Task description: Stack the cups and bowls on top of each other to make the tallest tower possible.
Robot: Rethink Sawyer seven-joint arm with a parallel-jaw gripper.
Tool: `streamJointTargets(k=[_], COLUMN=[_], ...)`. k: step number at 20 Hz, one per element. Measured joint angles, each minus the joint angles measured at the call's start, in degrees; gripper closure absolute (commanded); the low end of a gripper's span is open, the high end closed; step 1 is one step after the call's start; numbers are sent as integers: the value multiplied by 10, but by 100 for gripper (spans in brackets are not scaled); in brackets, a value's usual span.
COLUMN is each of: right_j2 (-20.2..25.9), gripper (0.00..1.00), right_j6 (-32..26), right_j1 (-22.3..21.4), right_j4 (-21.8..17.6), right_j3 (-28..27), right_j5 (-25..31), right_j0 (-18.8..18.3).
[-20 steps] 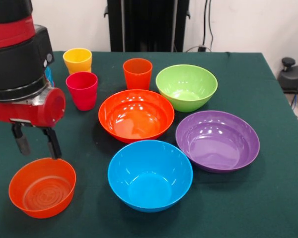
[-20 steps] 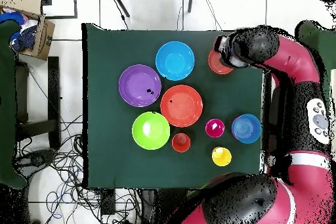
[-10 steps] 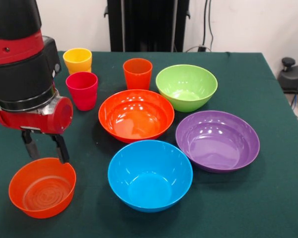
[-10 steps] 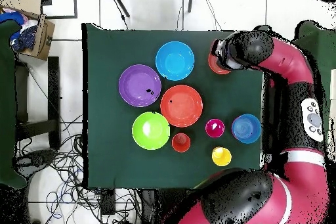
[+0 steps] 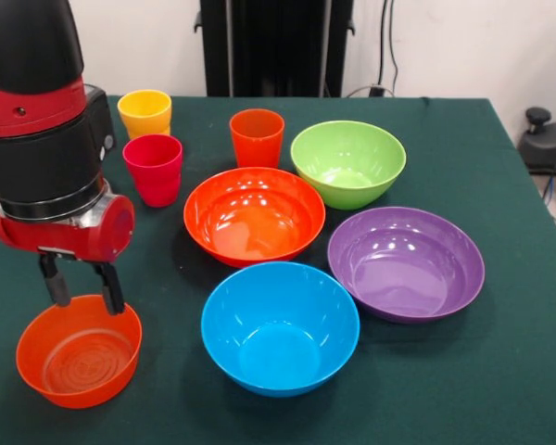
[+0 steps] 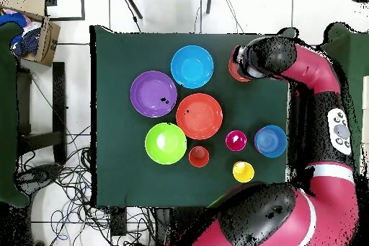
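Note:
My gripper (image 5: pixel 81 289) is open, its two fingers hanging at the far rim of the small translucent orange bowl (image 5: pixel 79 352), with nothing held. That bowl is mostly hidden under the arm in the overhead view (image 6: pixel 234 71). The large orange bowl (image 5: pixel 254 215), lime green bowl (image 5: pixel 348 163), purple bowl (image 5: pixel 406 262) and blue bowl (image 5: pixel 280 326) stand apart, each empty. The yellow cup (image 5: pixel 145 113), red cup (image 5: pixel 153 169) and orange cup (image 5: pixel 257 137) stand upright at the back. A small translucent blue bowl (image 6: pixel 270 141) shows only from overhead. No tower shows.
The green tablecloth (image 5: pixel 500 371) reaches the table's edges on all sides. A cardboard box (image 6: pixel 32 34) and loose cables (image 6: pixel 58 178) lie on the floor beside the table. The arm's bulky wrist (image 5: pixel 46 158) hides the table's left back corner.
The gripper has come down and shifted slightly right, so its fingertips now reach the small orange bowl's far rim. Bowls and cups have not moved.

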Motion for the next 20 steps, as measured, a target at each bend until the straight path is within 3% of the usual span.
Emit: streamJointTargets(k=[20], right_j2=[-15], gripper=[0], right_j6=[0], right_j1=[-5], right_j4=[-8], right_j3=[20], right_j5=[-45], right_j0=[-19])
